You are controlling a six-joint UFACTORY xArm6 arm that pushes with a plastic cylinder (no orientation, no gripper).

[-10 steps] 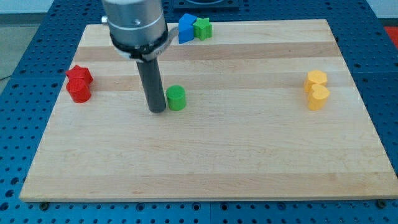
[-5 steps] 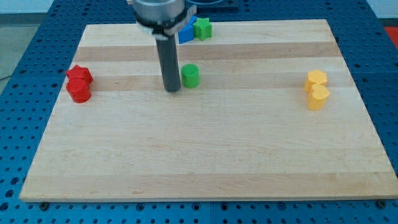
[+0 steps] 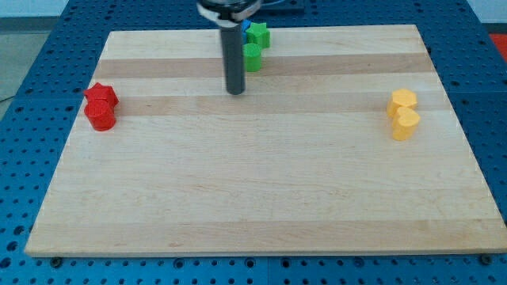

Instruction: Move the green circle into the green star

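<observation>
The green circle (image 3: 252, 57) sits near the view's top of the wooden board, just below the green star (image 3: 259, 35) and close to or touching it. My dark rod comes down from the top, and my tip (image 3: 235, 91) rests on the board just left of and below the green circle. A blue block (image 3: 246, 28) is mostly hidden behind the rod, left of the green star.
Two red blocks (image 3: 101, 105) sit together at the view's left edge of the board. Two yellow blocks (image 3: 403, 114) sit together at the view's right. The board (image 3: 261, 182) lies on a blue perforated table.
My tip has moved up and to the right. The green circle has slid up and right from mid-board to just below the green star.
</observation>
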